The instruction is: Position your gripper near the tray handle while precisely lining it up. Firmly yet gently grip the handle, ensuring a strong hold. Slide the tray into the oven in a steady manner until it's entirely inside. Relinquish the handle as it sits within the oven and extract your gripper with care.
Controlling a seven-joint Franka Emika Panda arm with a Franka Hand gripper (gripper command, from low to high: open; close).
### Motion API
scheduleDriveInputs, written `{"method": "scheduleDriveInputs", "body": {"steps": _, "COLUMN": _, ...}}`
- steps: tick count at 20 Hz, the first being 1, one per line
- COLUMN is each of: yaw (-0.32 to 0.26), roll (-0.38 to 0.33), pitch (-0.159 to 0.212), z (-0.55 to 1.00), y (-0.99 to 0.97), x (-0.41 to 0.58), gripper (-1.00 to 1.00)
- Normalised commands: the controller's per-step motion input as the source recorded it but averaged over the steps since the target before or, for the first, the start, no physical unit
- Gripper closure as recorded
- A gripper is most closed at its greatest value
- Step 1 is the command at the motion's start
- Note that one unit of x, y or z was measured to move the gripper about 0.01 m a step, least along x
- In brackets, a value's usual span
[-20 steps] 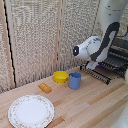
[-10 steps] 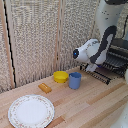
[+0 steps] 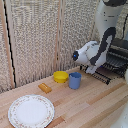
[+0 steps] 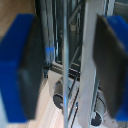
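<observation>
In the exterior view my gripper [image 3: 92, 70] points nearly level at the front edge of the tray [image 3: 103, 76], a dark wire rack that sticks out of the black and silver oven [image 3: 118, 56] at the exterior view's right. In the wrist view the gripper [image 4: 65, 65] is open. Its blue fingertips [image 4: 20, 65] stand on either side of the thin silver tray handle [image 4: 65, 45], with a gap on each side. A wider silver bar [image 4: 90, 60] runs beside the handle, between the fingers.
A blue cup [image 3: 74, 80] and a yellow bowl [image 3: 61, 76] stand on the wooden table just to the exterior view's left of the tray. An orange block [image 3: 45, 88] and a round patterned plate [image 3: 31, 111] lie further left. A slatted screen stands behind.
</observation>
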Motion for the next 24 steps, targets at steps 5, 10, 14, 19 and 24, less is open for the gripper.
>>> {"method": "scheduleDriveInputs", "body": {"steps": 5, "yaw": 0.068, "roll": 0.032, "pitch": 0.036, "z": 0.05, "y": -0.16, "x": -0.062, "gripper": 1.0}}
{"method": "scheduleDriveInputs", "body": {"steps": 10, "yaw": 0.013, "roll": 0.156, "pitch": 0.016, "z": 0.46, "y": -0.64, "x": -0.061, "gripper": 1.0}}
{"method": "scheduleDriveInputs", "body": {"steps": 14, "yaw": 0.0, "roll": 0.176, "pitch": 0.0, "z": 0.71, "y": -0.79, "x": 0.0, "gripper": 1.0}}
{"method": "scheduleDriveInputs", "body": {"steps": 19, "yaw": 0.0, "roll": 0.156, "pitch": 0.0, "z": 0.79, "y": -0.77, "x": 0.0, "gripper": 1.0}}
{"method": "scheduleDriveInputs", "body": {"steps": 24, "yaw": 0.0, "roll": 0.147, "pitch": 0.003, "z": 0.73, "y": -0.87, "x": 0.0, "gripper": 1.0}}
